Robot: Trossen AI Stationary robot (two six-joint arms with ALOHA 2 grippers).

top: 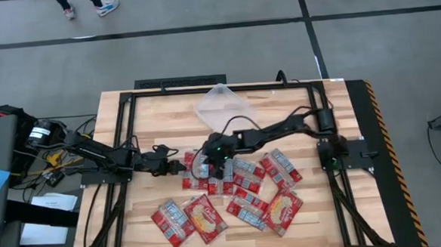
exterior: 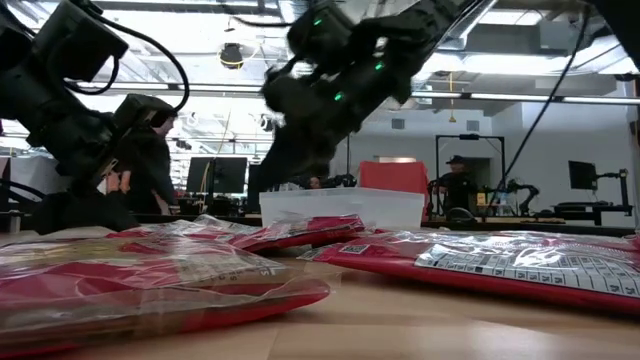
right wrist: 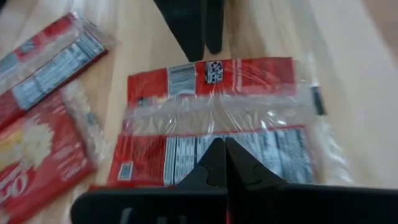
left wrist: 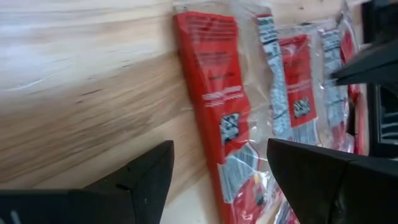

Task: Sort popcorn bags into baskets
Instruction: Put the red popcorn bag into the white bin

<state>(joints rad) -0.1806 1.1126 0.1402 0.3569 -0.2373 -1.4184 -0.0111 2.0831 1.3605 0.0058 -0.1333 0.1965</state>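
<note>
Nine or so popcorn bags (top: 235, 194) lie scattered flat on the wooden table (top: 144, 116), clustered toward its near half. One red bag (right wrist: 214, 121) sits directly beneath the right gripper (right wrist: 219, 163), whose jaws are pressed together with nothing between them, poised above the packet's clear wrapper. The same bag's edge (left wrist: 217, 106) lies just ahead of the left gripper (left wrist: 217, 177), its jaws spread wide, empty. Beyond the pile stands the clear basket (top: 223, 106), apart from both grippers.
</note>
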